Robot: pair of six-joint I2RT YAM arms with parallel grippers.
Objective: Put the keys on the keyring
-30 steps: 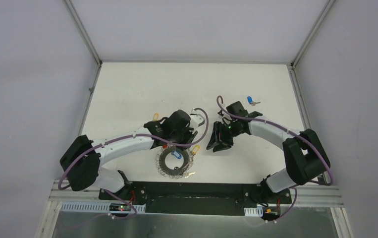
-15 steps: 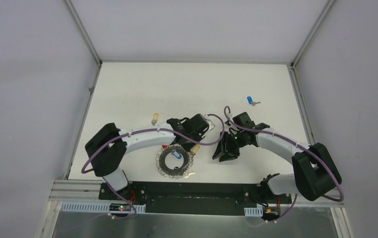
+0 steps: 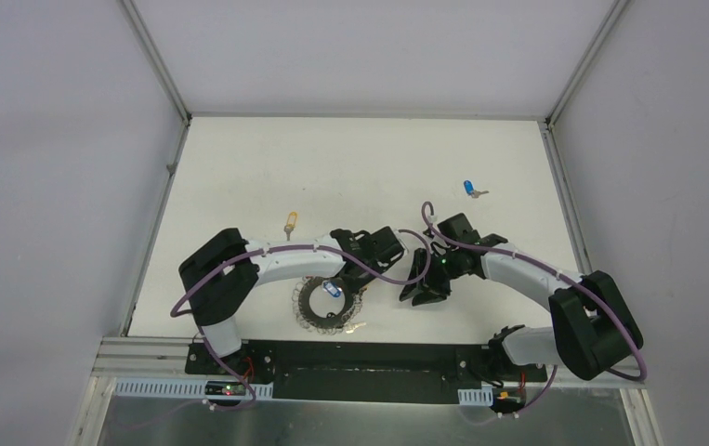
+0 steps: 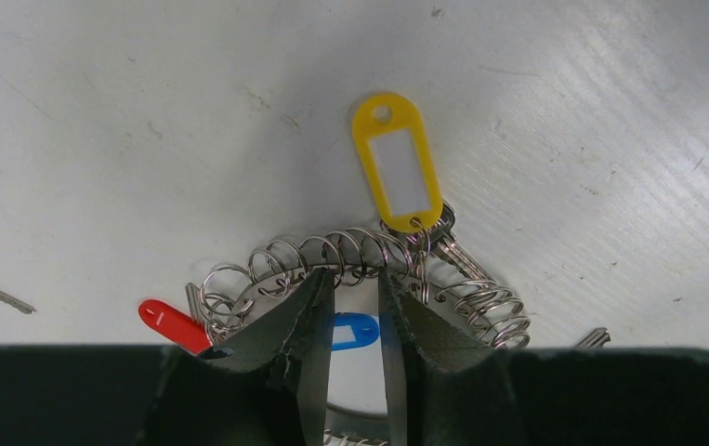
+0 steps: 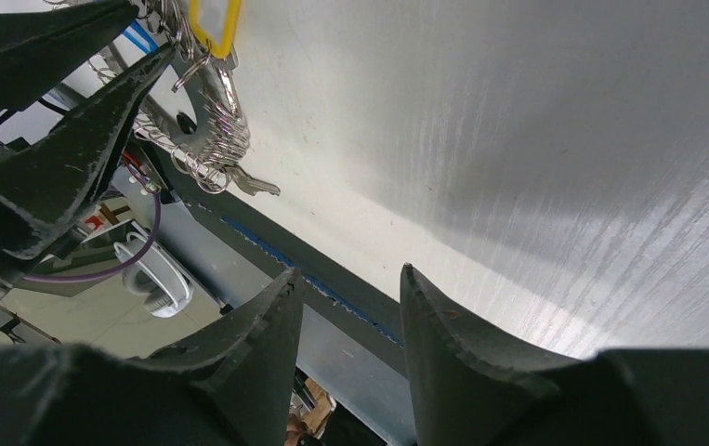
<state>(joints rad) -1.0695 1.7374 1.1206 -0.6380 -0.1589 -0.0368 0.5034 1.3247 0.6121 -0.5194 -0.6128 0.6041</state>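
Two parted pincers: left pincer (image 4: 355, 276) astride keyring (image 4: 350, 249), right pincer (image 5: 348, 272) empty; scuffed white table (image 3: 360, 158), grey walls (image 3: 369, 56).

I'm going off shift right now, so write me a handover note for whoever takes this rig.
Left gripper: jaws narrowly apart at the coils of the keyring, no grip visible.
Right gripper: open, empty, beside the ring.
Seemingly done: yellow tag, red tag and blue tag sit at the ring.
Remaining: blue-headed key and yellow-headed key lie loose on the table; thread them on.
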